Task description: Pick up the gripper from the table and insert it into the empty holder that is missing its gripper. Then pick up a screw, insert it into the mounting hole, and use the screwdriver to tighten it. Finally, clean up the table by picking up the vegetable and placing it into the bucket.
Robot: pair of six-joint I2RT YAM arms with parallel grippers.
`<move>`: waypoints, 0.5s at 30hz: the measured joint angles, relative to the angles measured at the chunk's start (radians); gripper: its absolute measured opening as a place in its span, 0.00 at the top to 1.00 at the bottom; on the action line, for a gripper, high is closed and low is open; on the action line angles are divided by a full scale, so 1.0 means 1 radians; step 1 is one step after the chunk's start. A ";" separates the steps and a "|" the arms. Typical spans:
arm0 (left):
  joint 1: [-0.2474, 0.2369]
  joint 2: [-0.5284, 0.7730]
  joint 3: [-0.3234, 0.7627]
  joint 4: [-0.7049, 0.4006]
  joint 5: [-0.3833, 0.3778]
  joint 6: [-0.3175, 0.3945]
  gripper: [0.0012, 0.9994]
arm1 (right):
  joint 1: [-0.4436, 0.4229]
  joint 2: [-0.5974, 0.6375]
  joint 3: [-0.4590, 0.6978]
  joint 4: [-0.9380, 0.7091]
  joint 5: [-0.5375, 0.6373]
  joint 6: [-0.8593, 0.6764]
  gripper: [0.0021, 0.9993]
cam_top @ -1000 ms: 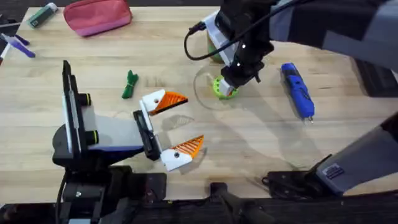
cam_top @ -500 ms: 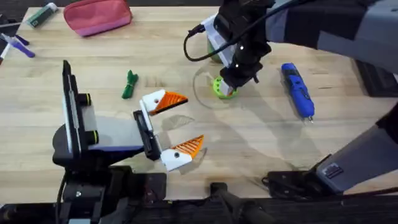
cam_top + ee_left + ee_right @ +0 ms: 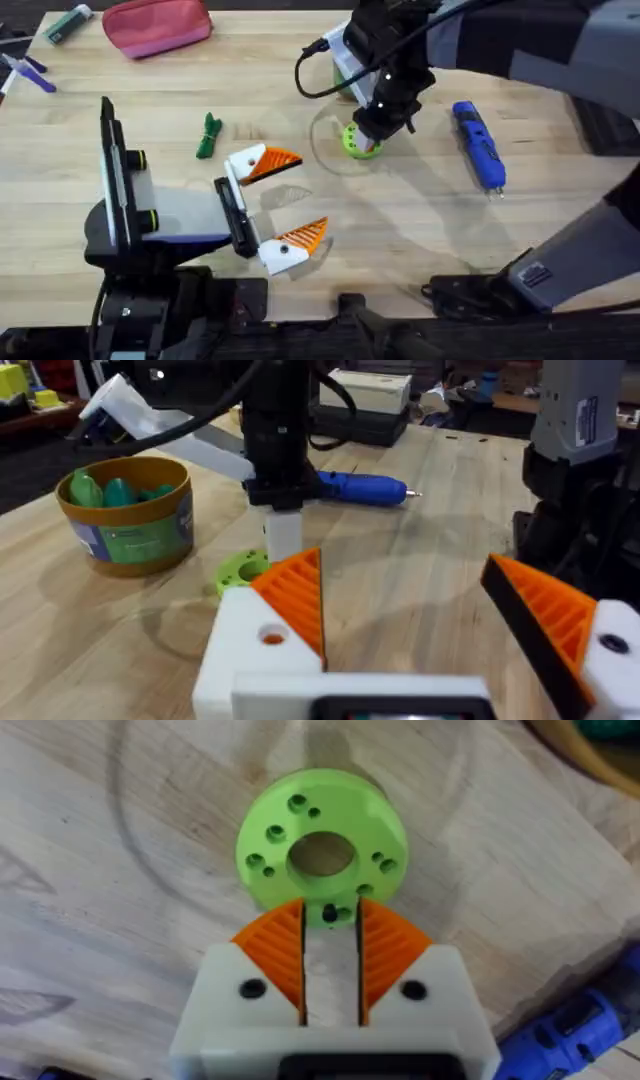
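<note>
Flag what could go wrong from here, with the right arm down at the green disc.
1. The right end effector is at the rim of the lime-green disc, which has a black screw at one of its holes. Grabbing the disc instead of the screw would likely waste the move.
2. The bucket stands close beside that arm, so a swing could knock it.
3. The screwdriver lies nearby and may roll if bumped.

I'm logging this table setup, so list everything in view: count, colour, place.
Pouch: one, pink, far left.
Marker: one, green, far-left corner.
Pens: a few, purple and white, left edge.
Vegetable: one, dark green, left of centre.
Ring disc: one, lime green, centre, at the right gripper.
Bucket: one, gold-brown, green label, behind the disc.
Screwdriver: one, blue, right.
Left gripper: white, orange pads, open, low centre.
Right gripper: white, orange pads, nearly shut at the disc's rim.
</note>
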 joint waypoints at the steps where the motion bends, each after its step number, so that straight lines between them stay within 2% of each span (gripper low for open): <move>1: 0.000 0.000 0.000 0.000 0.000 0.000 0.01 | 0.000 0.000 0.000 0.000 0.000 0.000 0.74; 15: 0.000 0.000 0.000 0.000 0.000 0.000 0.01 | 0.000 0.000 -0.019 0.031 0.000 0.008 0.75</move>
